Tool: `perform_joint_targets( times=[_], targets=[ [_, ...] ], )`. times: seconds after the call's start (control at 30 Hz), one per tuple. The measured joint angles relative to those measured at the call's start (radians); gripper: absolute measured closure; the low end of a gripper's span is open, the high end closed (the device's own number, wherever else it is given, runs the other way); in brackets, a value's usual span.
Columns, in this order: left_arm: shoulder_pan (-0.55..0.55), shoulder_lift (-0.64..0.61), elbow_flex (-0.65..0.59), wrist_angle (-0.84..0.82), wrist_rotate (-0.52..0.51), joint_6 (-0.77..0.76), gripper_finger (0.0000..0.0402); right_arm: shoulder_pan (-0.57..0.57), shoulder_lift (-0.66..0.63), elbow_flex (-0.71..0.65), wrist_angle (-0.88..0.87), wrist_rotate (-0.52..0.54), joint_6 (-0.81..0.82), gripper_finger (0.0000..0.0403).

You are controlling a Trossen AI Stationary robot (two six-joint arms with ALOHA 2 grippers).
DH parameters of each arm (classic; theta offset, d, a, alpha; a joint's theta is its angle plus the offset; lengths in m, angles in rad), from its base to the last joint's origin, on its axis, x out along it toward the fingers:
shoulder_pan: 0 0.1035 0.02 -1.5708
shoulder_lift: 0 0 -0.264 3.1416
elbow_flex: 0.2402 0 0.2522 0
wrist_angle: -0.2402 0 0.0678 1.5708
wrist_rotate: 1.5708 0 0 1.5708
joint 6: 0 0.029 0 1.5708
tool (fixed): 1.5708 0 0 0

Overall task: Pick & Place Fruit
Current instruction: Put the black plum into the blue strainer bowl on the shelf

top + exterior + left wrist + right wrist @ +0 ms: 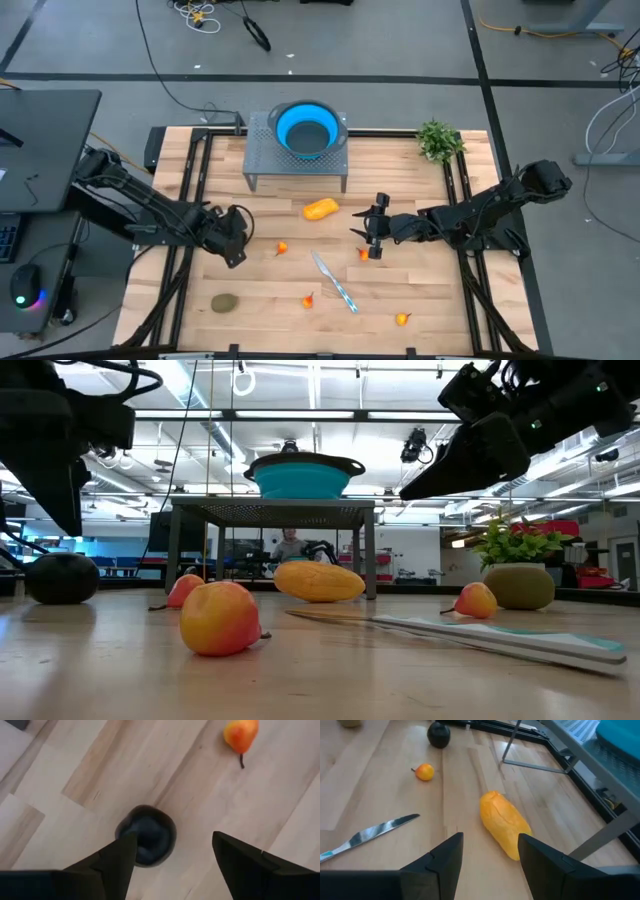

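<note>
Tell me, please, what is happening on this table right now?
Two robot arms are sorting toy fruit on a wooden table. The left gripper hangs open over a dark ball and grips nothing. The right gripper is open near the oblong yellow-orange fruit, not touching it. Small orange-red pieces, a brownish-green oval and a knife lie loose. The blue bowl sits on a metal stand.

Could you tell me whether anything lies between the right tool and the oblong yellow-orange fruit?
Nothing visible does. The right tool sits open just short of the yellow-orange fruit, with only bare wood between them. The knife lies off to one side.
</note>
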Motion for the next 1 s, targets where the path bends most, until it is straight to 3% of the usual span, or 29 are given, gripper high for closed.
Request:
perform_joint_targets(
  times=[0.37, 0.6, 1.0],
  targets=[
    [-0.001, 0.000, 0.000, -0.059, -0.074, -0.040, 0.0119, -0.001, 0.000, 0.000, 0.000, -0.002, 0.020, 0.0203],
    [-0.001, 0.000, -0.073, -0.058, -0.049, -0.130, 0.0089, -0.001, 0.000, 0.000, 0.000, -0.002, 0.021, 0.0203],
    [0.000, 0.000, -0.111, 0.067, -0.071, -0.114, 0.0081, -0.001, 0.000, 0.000, 0.000, -0.002, 0.021, 0.0203]
  ],
)
